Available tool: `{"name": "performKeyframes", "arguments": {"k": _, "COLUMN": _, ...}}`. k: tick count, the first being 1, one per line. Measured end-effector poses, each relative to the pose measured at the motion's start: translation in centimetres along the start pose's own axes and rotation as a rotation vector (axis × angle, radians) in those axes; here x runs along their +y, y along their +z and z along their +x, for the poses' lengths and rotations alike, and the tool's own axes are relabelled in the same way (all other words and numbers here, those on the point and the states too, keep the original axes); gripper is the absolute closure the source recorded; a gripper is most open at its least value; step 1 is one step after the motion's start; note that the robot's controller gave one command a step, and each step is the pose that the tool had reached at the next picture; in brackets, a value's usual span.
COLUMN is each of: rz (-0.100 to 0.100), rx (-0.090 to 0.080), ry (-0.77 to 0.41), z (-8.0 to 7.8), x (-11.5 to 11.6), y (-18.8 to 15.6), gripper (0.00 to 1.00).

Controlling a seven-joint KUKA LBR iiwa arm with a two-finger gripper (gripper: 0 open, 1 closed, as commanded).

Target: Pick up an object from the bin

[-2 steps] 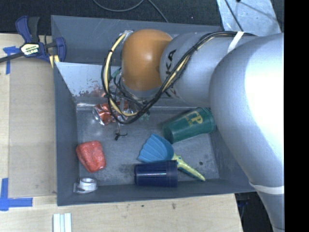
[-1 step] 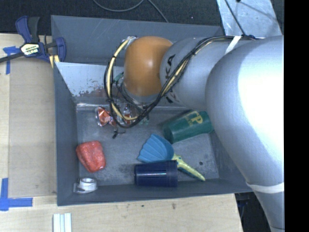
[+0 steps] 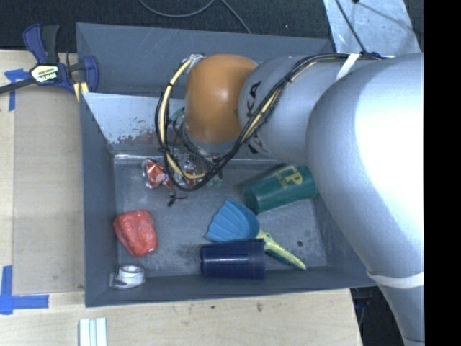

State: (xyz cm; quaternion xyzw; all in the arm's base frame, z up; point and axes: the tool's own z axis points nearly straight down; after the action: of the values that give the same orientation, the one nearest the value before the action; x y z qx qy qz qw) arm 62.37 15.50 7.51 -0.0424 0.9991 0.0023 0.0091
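My gripper [image 3: 181,170] is low at the back left of the bin floor, mostly hidden beneath the arm's orange cover and cables. A small crinkled red and white wrapper [image 3: 153,173] lies right beside it on its left, touching or nearly touching. A red lumpy sponge-like block [image 3: 135,233] rests further forward on the left. To the gripper's right lies a dark green can [image 3: 279,188] on its side.
A blue fan-shaped scraper [image 3: 233,223] with a yellow handle [image 3: 285,251] lies mid-floor, a dark blue cylinder [image 3: 233,259] in front of it. A small silver tape roll [image 3: 130,275] sits in the front left corner. The arm covers the bin's right and back.
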Motion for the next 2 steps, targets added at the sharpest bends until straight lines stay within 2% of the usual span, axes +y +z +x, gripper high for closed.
{"name": "performKeyframes", "arguments": {"k": 1, "rz": 0.000, "rx": -0.001, "ry": 0.006, "z": 0.32, "x": -0.03, "y": -8.37, "gripper": 0.00}}
{"name": "performKeyframes", "arguments": {"k": 2, "rz": -0.001, "rx": -0.007, "ry": 0.006, "z": 0.14, "x": -0.01, "y": -9.08, "gripper": 0.00}}
